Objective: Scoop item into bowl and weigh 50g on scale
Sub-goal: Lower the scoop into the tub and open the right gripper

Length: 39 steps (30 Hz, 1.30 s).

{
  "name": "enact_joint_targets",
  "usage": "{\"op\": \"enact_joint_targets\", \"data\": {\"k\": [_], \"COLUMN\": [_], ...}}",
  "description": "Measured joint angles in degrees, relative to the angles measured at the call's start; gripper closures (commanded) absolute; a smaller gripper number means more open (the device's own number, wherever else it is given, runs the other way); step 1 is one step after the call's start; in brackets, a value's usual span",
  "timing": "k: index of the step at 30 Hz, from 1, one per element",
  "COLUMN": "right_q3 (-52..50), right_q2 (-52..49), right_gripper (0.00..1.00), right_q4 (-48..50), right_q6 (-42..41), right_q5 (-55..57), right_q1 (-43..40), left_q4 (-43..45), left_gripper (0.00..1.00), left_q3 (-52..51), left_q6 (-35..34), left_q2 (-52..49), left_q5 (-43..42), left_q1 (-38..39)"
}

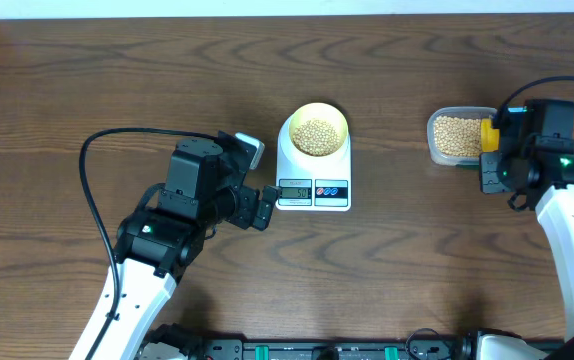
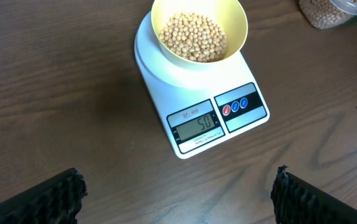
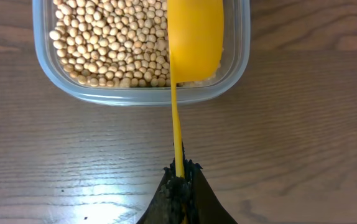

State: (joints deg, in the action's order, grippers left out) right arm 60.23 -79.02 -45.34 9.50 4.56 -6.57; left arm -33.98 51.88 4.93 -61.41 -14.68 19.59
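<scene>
Beans [image 2: 192, 36] are light, hard and roll freely, so a scoop suits them better than a pinch. Left fingers [image 2: 54, 199] hang spread and empty, high before the scale [image 2: 247, 118], whose bowl [image 2: 233, 22] holds a heap. Right fingers [image 3: 166, 199] clench the scoop [image 3: 194, 37] by its thin handle, tilted over the tub [image 3: 244, 62].
</scene>
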Motion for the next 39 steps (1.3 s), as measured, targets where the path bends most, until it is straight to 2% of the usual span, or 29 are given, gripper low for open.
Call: {"op": "enact_joint_targets", "data": {"k": [3, 8, 10, 11, 12, 15, 17, 19, 26, 33, 39], "right_q3": [0.0, 0.0, 0.0, 0.0, 0.0, 0.0, 0.0, 0.0, 0.0, 0.0, 0.0], "right_q2": [0.0, 0.0, 0.0, 0.0, 0.0, 0.0, 0.0, 0.0, 0.0, 0.0, 0.0], "right_gripper": [0.90, 0.77, 0.63, 0.48, 0.41, 0.33, 0.20, 0.03, 0.01, 0.01, 0.01], "right_q4": [0.1, 0.1, 0.1, 0.1, 0.0, -0.5, -1.0, -1.3, -1.3, -1.0, 0.0], "right_q6": [0.0, 0.0, 0.0, 0.0, 0.1, -0.4, -0.7, -1.2, -1.7, -5.7, -7.0], "right_q5": [0.2, -2.9, -3.7, -4.0, -4.3, -5.0, -5.2, -5.2, -4.7, 3.7, 2.4], "right_q1": [0.3, 0.3, 0.3, 0.3, 0.3, 0.3, 0.3, 0.3, 0.3, 0.3, 0.3], "left_q4": [0.0, 0.0, 0.0, 0.0, 0.0, 0.0, 0.0, 0.0, 0.0, 0.0, 0.0], "left_gripper": [0.02, 0.02, 0.02, 0.02, 0.02, 0.02, 0.02, 0.02, 0.02, 0.02, 0.02], "left_q3": [0.0, 0.0, 0.0, 0.0, 0.0, 0.0, 0.0, 0.0, 0.0, 0.0, 0.0], "left_q6": [0.0, 0.0, 0.0, 0.0, 0.0, 0.0, 0.0, 0.0, 0.0, 0.0, 0.0], "left_q2": [0.0, 0.0, 0.0, 0.0, 0.0, 0.0, 0.0, 0.0, 0.0, 0.0, 0.0], "left_q5": [0.0, 0.0, 0.0, 0.0, 0.0, 0.0, 0.0, 0.0, 0.0, 0.0, 0.0], "left_q1": [0.0, 0.0, 0.0, 0.0, 0.0, 0.0, 0.0, 0.0, 0.0, 0.0, 0.0]}}
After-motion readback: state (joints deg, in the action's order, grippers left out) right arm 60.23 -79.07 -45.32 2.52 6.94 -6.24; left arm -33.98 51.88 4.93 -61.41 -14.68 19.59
